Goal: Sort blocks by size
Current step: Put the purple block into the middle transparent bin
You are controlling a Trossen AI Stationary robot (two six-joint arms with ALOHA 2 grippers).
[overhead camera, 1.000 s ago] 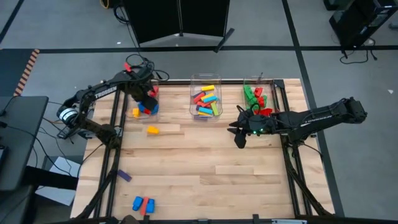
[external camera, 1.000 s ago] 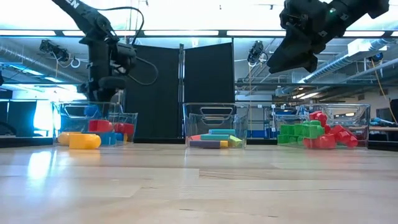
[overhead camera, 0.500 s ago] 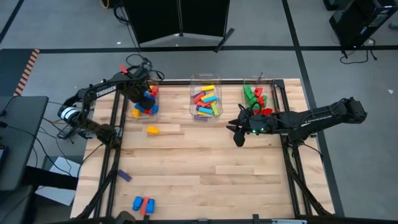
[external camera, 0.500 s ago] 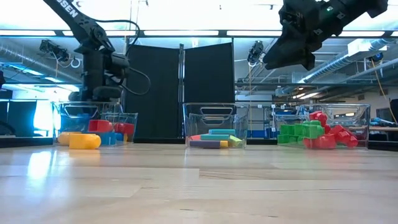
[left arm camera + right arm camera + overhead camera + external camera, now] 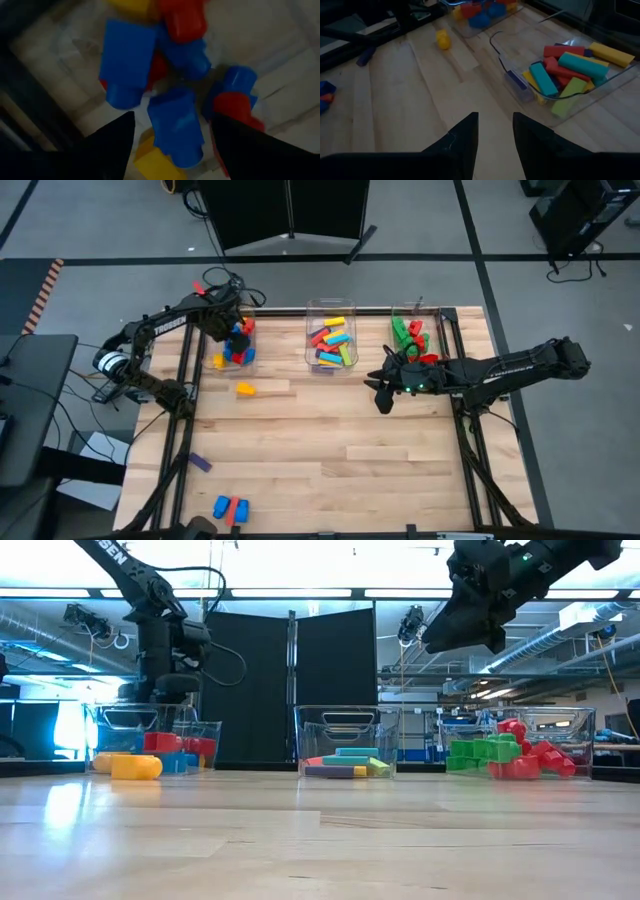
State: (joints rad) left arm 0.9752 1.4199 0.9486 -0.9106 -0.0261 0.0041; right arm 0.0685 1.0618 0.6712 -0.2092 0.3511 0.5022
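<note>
My left claw (image 5: 172, 127) hung spread over the left bin (image 5: 247, 358), nothing gripped, a blue block (image 5: 176, 124) lying loose beneath; lifting straight up should avoid snagging the bin wall.

"TROSSEN" on left arm (image 5: 165, 330)

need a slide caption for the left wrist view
Left pincer open above the red, blue and yellow short blocks in a clear bin.

Bench (image 5: 330, 450) centre wide open; three bins (image 5: 330, 335) line the far edge, yellow block (image 5: 245, 389) nr left bin, blue/red blocks (image 5: 230, 507) at near-left edge.
</note>
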